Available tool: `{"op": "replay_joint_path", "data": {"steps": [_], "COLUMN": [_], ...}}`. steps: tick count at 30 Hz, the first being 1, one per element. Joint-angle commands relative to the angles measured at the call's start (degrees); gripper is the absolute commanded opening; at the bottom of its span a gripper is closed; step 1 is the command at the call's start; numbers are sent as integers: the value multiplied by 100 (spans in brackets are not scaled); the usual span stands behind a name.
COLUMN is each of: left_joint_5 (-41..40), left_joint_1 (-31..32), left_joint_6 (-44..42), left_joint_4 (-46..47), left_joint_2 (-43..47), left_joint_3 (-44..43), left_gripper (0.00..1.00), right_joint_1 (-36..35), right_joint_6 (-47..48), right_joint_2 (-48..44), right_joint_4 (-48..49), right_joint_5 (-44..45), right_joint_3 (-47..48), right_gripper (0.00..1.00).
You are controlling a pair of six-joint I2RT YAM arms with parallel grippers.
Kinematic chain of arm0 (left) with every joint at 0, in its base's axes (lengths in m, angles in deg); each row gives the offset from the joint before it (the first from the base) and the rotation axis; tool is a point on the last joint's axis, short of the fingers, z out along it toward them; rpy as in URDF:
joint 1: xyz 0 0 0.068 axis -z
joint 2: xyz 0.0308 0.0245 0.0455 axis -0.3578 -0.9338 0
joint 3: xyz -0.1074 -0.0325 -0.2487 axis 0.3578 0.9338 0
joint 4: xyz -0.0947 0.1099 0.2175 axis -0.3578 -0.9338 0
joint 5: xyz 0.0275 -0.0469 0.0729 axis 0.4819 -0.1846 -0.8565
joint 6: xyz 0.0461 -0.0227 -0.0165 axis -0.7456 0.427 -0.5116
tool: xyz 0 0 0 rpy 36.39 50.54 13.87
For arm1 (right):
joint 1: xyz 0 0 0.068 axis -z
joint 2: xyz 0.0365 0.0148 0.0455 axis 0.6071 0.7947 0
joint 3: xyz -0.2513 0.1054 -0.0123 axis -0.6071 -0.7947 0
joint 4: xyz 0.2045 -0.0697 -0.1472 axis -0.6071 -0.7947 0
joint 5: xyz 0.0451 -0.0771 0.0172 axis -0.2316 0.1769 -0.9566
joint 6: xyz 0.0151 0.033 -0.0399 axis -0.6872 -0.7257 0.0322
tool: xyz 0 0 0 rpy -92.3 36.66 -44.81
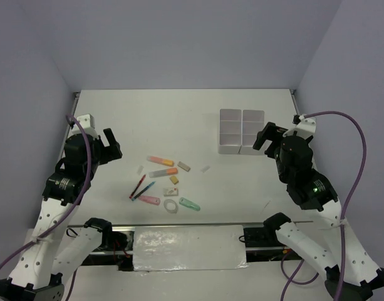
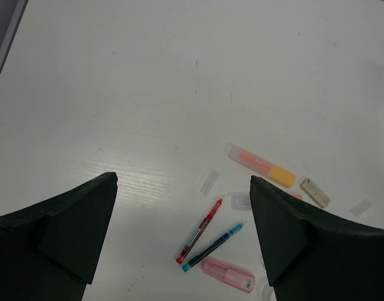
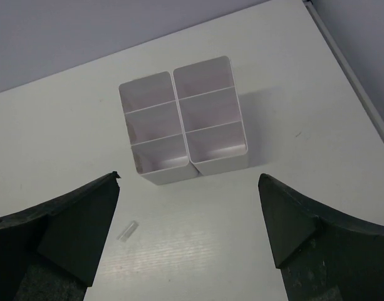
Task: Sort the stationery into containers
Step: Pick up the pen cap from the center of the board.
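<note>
Your left pincer (image 2: 183,180) shows two dark fingers (image 2: 66,232) at the bottom of its wrist view, spread wide and holding nothing; the stationery lies ahead of them, toward the finger on the view's right. You see a red pen (image 2: 201,231) and a blue pen (image 2: 215,245) side by side on a slant between the two fingers; a pink piece (image 2: 228,274) sits just beside the blue pen's near end; an orange highlighter (image 2: 260,167) and a pale eraser (image 2: 315,192) lie further out; all rest flat on the white table (image 2: 148,75), apart from the pincer. Your right pincer (image 3: 189,178) also stands wide, gripping nothing; the containers (image 3: 223,162), a white block of six square compartments in two columns, sit straight ahead of its tips, untouched; a small clear piece (image 3: 127,231) lies near the finger on that view's left.
</note>
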Motion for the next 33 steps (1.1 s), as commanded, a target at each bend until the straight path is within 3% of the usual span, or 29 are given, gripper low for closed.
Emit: {"op": "replay_joint_path", "data": {"steps": [1,21,27,33], "left_joint_5": [55,117,318,432], "left_joint_1": [19,19,-17,-43], "left_joint_6": [-28,-19,-19,-19], "left_joint_4": [216,260,330,365], "left_joint_2": [89,141,115,124], "left_joint_3": [-8,54,89,124], "left_gripper": [99,99,99,99], "right_joint_1": [-37,-37,-133,-775], "right_joint_6": [-21,5,-189,-864], "right_joint_2": [127,153,1038,2244], "right_joint_4": [-32,187,442,793], "right_joint_5": [113,-352,-958,-810], "right_joint_3": [132,18,-26,18], "right_gripper": [100,100,100,100]}}
